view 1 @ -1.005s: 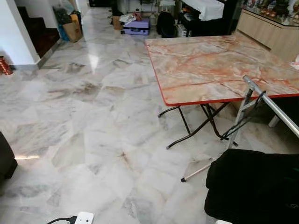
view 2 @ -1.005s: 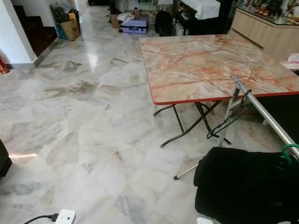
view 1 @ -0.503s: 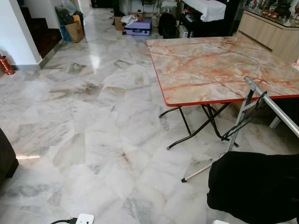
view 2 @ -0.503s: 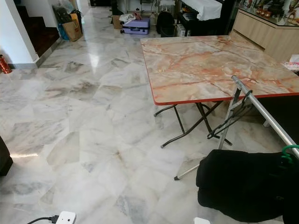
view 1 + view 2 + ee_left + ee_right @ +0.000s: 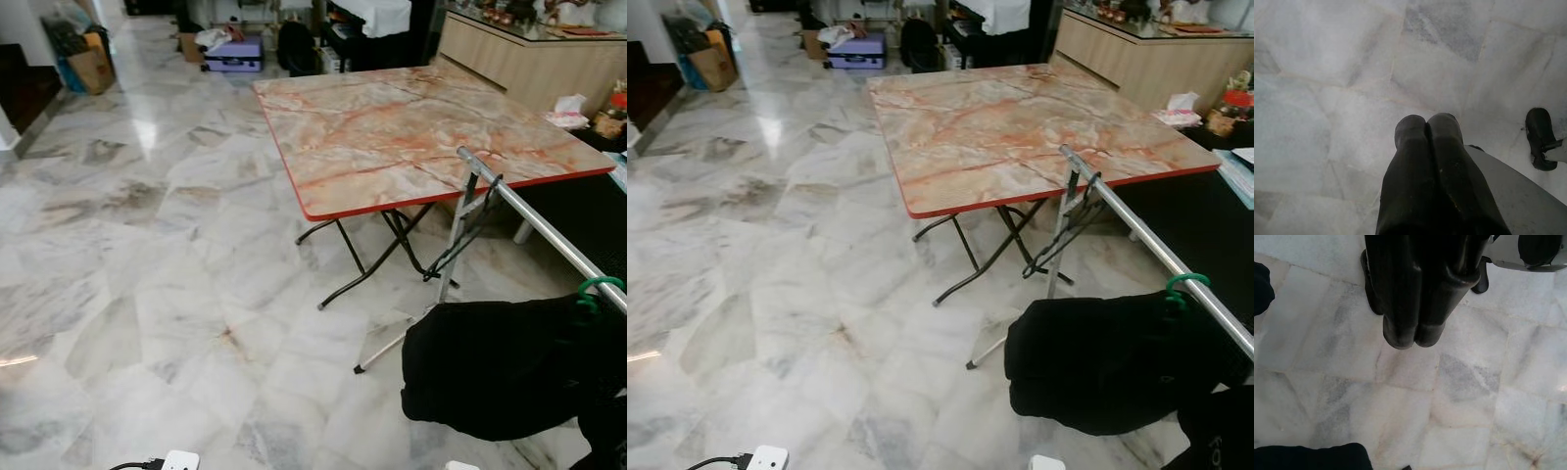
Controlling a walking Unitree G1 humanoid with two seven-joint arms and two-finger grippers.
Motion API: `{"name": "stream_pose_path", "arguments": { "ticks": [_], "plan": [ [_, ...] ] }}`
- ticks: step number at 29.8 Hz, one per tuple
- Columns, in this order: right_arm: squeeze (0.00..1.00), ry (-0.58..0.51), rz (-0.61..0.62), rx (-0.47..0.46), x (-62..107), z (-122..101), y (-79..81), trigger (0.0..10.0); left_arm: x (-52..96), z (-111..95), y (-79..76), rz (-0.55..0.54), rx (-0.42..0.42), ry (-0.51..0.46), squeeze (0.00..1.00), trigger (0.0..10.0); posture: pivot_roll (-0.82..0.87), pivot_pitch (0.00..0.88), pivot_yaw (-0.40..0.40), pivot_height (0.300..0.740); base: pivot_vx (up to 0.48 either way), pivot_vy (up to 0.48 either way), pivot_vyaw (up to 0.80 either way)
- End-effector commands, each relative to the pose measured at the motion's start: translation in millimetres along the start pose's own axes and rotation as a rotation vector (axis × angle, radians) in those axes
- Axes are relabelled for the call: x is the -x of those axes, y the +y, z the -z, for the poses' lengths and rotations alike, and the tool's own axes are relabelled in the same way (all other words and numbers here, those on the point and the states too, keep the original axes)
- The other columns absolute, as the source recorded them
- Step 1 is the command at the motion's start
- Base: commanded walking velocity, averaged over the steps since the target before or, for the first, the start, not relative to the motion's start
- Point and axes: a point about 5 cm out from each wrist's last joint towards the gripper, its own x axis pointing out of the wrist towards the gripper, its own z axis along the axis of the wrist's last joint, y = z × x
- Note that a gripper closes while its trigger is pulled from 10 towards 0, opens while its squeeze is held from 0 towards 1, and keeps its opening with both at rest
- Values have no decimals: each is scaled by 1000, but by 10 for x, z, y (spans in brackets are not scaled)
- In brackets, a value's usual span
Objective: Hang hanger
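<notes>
A green hanger (image 5: pixel 1181 287), its curved plastic hook looped over a slanting silver metal rail (image 5: pixel 1146 245), carries a black garment (image 5: pixel 1097 357) that droops in soft, matte folds at the right of the room, just in front of a folding table (image 5: pixel 1019 127). The rail is the top bar of a drying rack whose thin metal upright (image 5: pixel 1063 240) meets the floor beside the table's legs, and a dark cord or strap (image 5: pixel 1058 240) dangles from the rail's far end.

The table has one square top printed in an orange-pink marble pattern, edged with a red rim, standing on crossed black tubular legs (image 5: pixel 985 259). The floor (image 5: pixel 147 294) is polished grey-white marble laid in large tiles, glossy enough to throw back light. One white part of the robot with a black cable shows at the near edge. Farther back stand a purple suitcase (image 5: pixel 232 54), a brown paper bag (image 5: pixel 88 69) and a light wooden counter (image 5: pixel 1136 59).

Both arms hang over bare marble. The left gripper (image 5: pixel 1425 128) has its two rounded black fingers pressed together, grasping nothing. The right gripper (image 5: pixel 1410 338) likewise has its fingers closed against each other and empty, with edges of black fabric (image 5: pixel 1312 458) seen nearby in its wrist view.
</notes>
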Motion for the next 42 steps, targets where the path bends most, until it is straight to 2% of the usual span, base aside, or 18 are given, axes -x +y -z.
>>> {"name": "stream_pose_path", "arguments": {
  "ticks": [1, 4, 11, 42],
  "plan": [
    [0, 14, -4, 3, 2, 28, 12, 10000, 10, 52, 30, -11, 3, 20, 0, 10000, 27, 35, 11, 740, 0, 0, -800],
    [0, 14, -6, 3, 1, 29, 20, 10000, 11, 61, 29, -12, 26, 22, 0, 10000, 28, 35, 11, 740, 0, 0, -800],
    [0, 14, -7, 4, -1, 27, 24, 10000, 14, 82, 26, -12, 14, 33, 0, 10000, 29, 34, 11, 740, 0, 254, -800],
    [0, 19, -8, 7, 0, 35, 24, 10000, 7, 63, 10, -12, 5, 32, 0, 10000, 32, 35, 13, 740, 0, 0, -800]
  ]
}}
